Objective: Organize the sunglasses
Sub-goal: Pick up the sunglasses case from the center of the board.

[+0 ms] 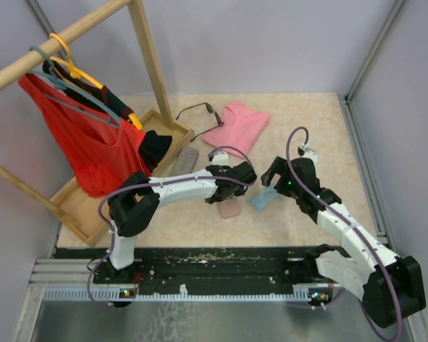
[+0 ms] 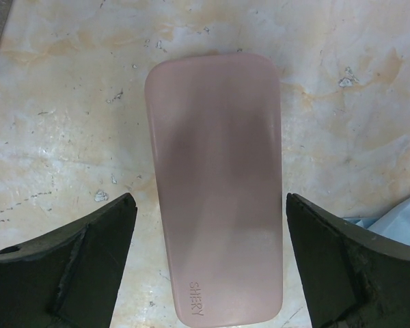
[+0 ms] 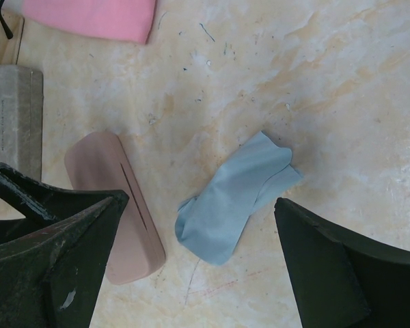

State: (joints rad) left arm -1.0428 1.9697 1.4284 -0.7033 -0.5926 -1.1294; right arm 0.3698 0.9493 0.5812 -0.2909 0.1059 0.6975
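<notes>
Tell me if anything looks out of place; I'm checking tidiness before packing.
One pair of sunglasses lies loose at the far side by the pink cloth, outside any case. The light-blue cloth lies crumpled beside the closed pink case.

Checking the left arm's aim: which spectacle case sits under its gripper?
The pink case, framed by the open left gripper; the grey case lies apart beside the wooden tray.
</notes>
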